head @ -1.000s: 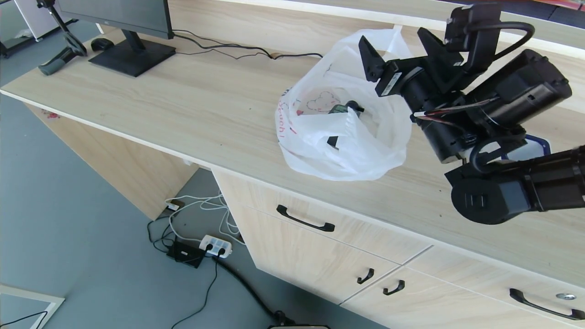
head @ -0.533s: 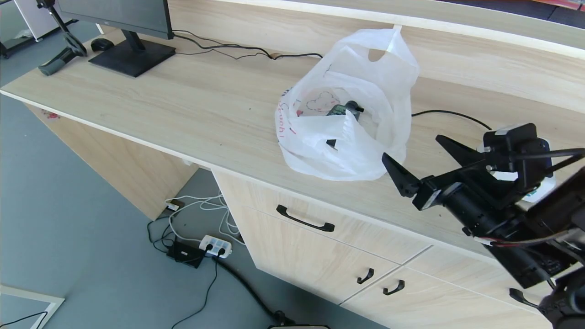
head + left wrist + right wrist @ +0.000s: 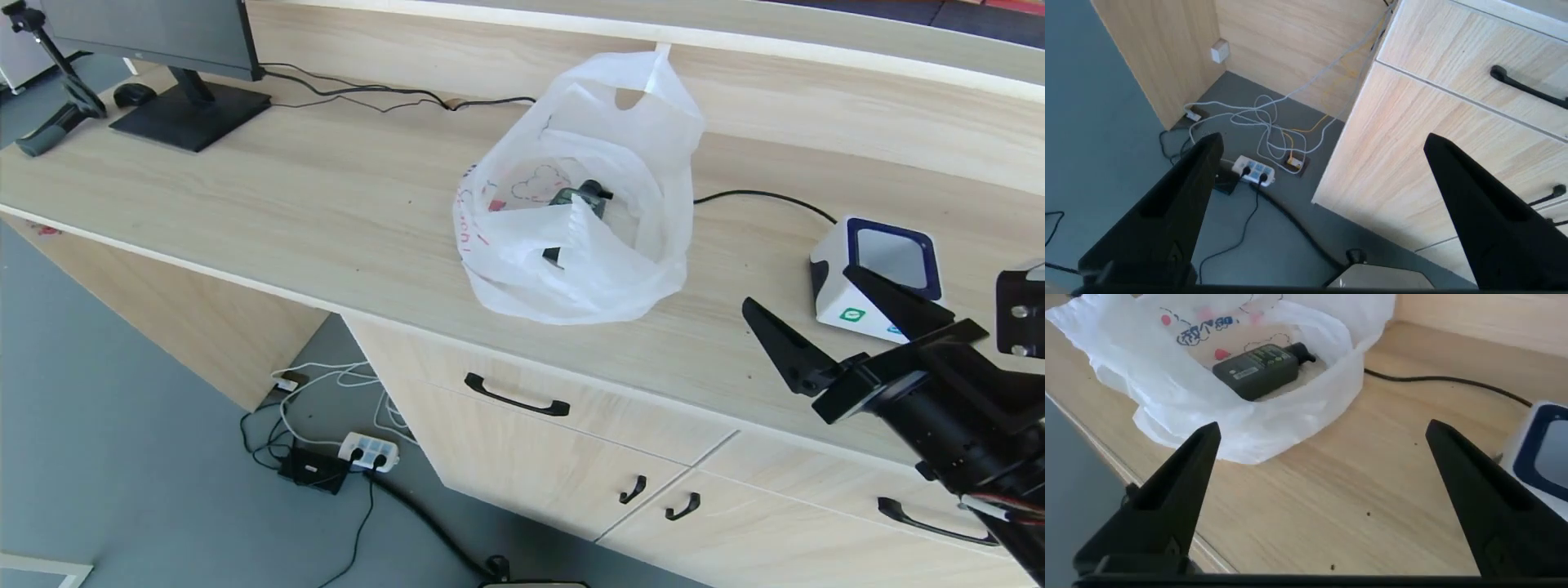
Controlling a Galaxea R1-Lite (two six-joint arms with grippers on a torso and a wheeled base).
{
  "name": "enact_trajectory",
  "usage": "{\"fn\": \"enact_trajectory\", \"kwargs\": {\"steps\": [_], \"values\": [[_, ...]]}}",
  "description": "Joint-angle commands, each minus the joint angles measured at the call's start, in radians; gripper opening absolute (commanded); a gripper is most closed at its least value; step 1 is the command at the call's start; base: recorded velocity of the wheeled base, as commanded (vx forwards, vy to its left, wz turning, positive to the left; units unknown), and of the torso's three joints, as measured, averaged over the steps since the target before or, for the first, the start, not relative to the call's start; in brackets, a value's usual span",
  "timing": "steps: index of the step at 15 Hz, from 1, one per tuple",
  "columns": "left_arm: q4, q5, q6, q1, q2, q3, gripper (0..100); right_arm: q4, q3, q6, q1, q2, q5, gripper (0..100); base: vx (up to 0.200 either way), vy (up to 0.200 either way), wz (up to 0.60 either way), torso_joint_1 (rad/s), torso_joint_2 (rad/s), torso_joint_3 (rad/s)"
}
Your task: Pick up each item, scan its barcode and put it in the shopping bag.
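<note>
On the wooden counter (image 3: 326, 196) the white shopping bag (image 3: 522, 269) stands open with a dark bottle (image 3: 1259, 367) lying inside; the scanner (image 3: 878, 273) sits apart on its right. Near the scanner the right gripper (image 3: 798, 287) hangs with jaws spread wide, empty; the left gripper (image 3: 1321, 147), likewise spread and empty, hangs over the floor (image 3: 1094, 122) beside the drawers (image 3: 1454, 106).

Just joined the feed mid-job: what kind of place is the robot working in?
Probably a shop checkout, or a mock-up of one: a long wooden counter carrying a desktop barcode scanner, a monitor, and a plastic shopping bag holding a dark bottle.
</note>
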Motion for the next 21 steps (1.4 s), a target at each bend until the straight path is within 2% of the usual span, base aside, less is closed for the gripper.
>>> {"fn": "enact_trajectory", "kwargs": {"steps": [1, 5, 7, 13, 16, 21], "values": [[-0.001, 0.000, 0.000, 0.001, 0.000, 0.000, 100, 0.000, 0.016, 0.001, 0.001, -0.027, 0.000, 100, 0.000, 0.000, -0.60, 0.002, 0.00, 0.002], [0.001, 0.000, 0.000, 0.001, 0.000, 0.000, 100, 0.000, 0.081, -0.007, 0.004, -0.065, 0.000, 100, 0.000, 0.000, -0.60, 0.002, 0.00, 0.004], [0.001, 0.000, 0.000, 0.001, 0.000, 0.000, 100, 0.000, 0.079, -0.004, 0.015, -0.085, 0.009, 100, 0.000, 0.000, 0.00, 0.000, 0.00, 0.000], [0.002, 0.000, 0.000, 0.001, 0.000, 0.000, 100, 0.000, 0.234, 0.095, 0.029, -0.192, 0.020, 100, 0.000, 0.000, 0.00, 0.000, 0.00, 0.000], [0.002, 0.000, 0.000, 0.001, 0.000, 0.000, 100, 0.000, 0.234, 0.193, 0.027, -0.208, -0.018, 100, 0.000, 0.000, 0.00, 0.000, 0.00, 0.000], [0.002, 0.000, 0.002, 0.001, 0.000, 0.000, 100, 0.000, 0.236, 0.190, 0.026, -0.209, -0.015, 100, 0.000, 0.000, 0.00, 0.000, 0.00, 0.000]]}}
